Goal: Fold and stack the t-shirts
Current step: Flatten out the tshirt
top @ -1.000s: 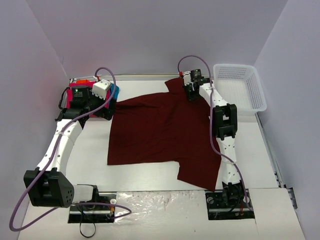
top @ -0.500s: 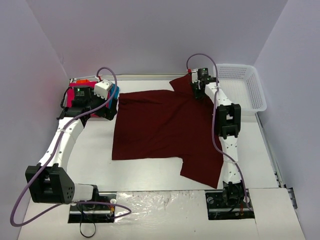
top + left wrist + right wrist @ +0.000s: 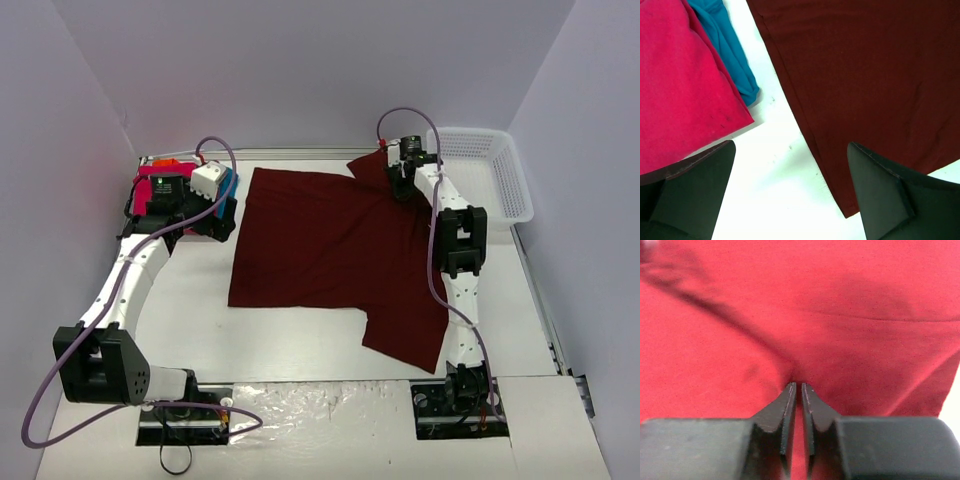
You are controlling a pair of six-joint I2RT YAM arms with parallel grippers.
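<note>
White tabletop (image 3: pixel 190 300) fills the floor of a pale, lavender-walled booth, seen from above and behind my two arms. At the far left corner sits a small pile of folded t-shirts: a bright pink one (image 3: pixel 150 176) on top, a sliver of orange (image 3: pixel 166 162) behind it, and a teal one (image 3: pixel 230 186) showing at its right edge. My left gripper (image 3: pixel 790 146) hovers just beside that pile. Its jaws are spread wide and hold nothing. My wrist camera shows bare table between the fingers, with the pink cloth (image 3: pixel 680 85) and teal cloth (image 3: pixel 730 50) to one side. To the other side is the hem corner of the dark maroon t-shirt (image 3: pixel 865 75). That maroon t-shirt (image 3: pixel 320 250) lies spread flat across the middle of the table, with one sleeve trailing toward the near right by my right arm's base. At its far right corner my right gripper (image 3: pixel 398 185) has its jaws squeezed almost together, pinching a small fold of the maroon fabric (image 3: pixel 790 315) between the fingertips (image 3: pixel 790 390). The cloth creases toward the pinch. Farthest right, against the wall, stands a white mesh basket (image 3: pixel 515 185).
</note>
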